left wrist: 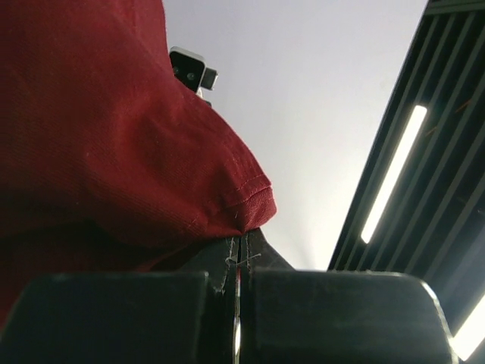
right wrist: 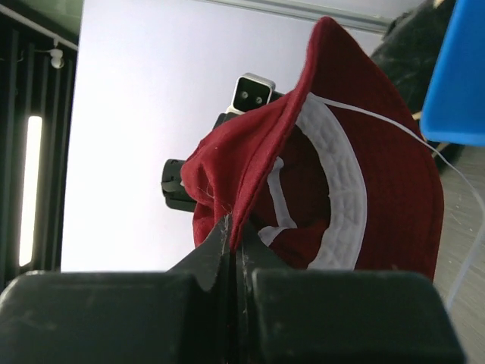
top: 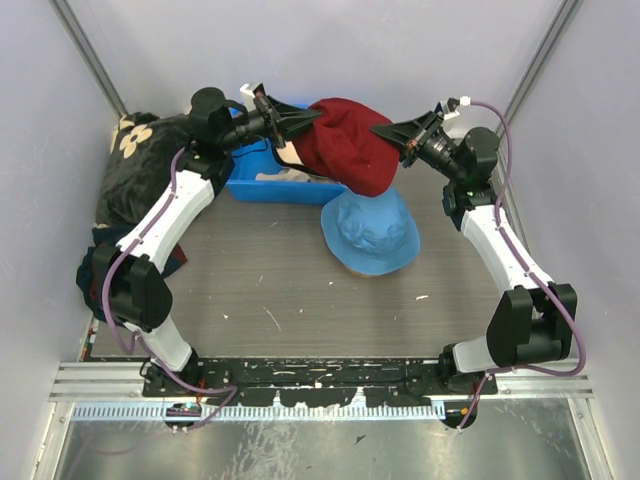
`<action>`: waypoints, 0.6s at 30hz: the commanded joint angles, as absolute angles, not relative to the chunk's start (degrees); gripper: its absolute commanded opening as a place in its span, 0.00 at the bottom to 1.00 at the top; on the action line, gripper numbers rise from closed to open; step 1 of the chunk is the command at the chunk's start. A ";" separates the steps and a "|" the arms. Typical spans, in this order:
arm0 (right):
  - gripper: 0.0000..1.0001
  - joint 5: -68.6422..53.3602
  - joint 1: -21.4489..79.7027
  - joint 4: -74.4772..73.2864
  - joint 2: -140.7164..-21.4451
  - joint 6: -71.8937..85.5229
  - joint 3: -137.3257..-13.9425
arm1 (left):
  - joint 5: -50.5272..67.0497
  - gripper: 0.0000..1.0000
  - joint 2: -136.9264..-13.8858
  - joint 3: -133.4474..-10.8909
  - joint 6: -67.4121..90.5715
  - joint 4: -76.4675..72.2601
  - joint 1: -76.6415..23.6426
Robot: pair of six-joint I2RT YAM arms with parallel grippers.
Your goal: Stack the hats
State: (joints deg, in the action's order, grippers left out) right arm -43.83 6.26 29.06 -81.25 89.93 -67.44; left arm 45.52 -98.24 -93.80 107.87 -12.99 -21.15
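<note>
We are holding the dark red hat up in the air with both hands. Our left hand is pinching tight on one edge of the brim. Our right hand is pinching tight on the other edge. The hat is hanging between them, over the back of the counter, with its white inside band showing. The light blue hat is lying flat on the counter, just in front of the red one. A blue bin is sitting beside it, with some cream cloth peeking out. A black blanket is lying at the far left.
</note>
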 commanded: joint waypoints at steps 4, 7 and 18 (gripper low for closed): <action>0.03 -44.01 6.48 22.10 -74.32 82.72 -61.89 | 46.91 0.00 -92.72 -87.31 103.97 -12.57 -21.11; 0.03 -43.16 6.48 19.11 -71.63 81.01 -59.11 | 47.61 0.00 -92.17 -87.86 102.47 -8.88 -20.93; 0.02 -40.31 6.85 5.45 -65.64 72.12 -59.12 | 50.05 0.00 -88.40 -88.46 93.62 8.51 -20.83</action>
